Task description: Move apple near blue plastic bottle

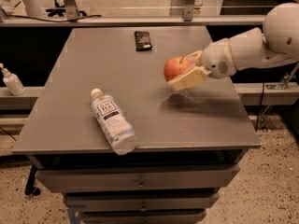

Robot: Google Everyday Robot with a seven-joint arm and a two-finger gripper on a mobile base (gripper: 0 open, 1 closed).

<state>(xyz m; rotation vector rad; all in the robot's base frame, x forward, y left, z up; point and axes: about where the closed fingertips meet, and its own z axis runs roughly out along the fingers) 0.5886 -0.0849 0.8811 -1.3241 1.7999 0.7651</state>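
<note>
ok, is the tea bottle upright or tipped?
Tipped: the blue plastic bottle lies on its side on the table, white cap pointing away. The gripper, right of it in view, holds the apple.

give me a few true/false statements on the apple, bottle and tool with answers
1. The tool is shut on the apple. True.
2. The apple rests on the table. False: it is held above the tabletop, over its shadow.
3. The blue plastic bottle stands upright. False: it lies on its side near the front edge.
4. A dark packet lies near the table's far edge. True.
5. The apple touches the bottle. False: bare tabletop separates them.
</note>
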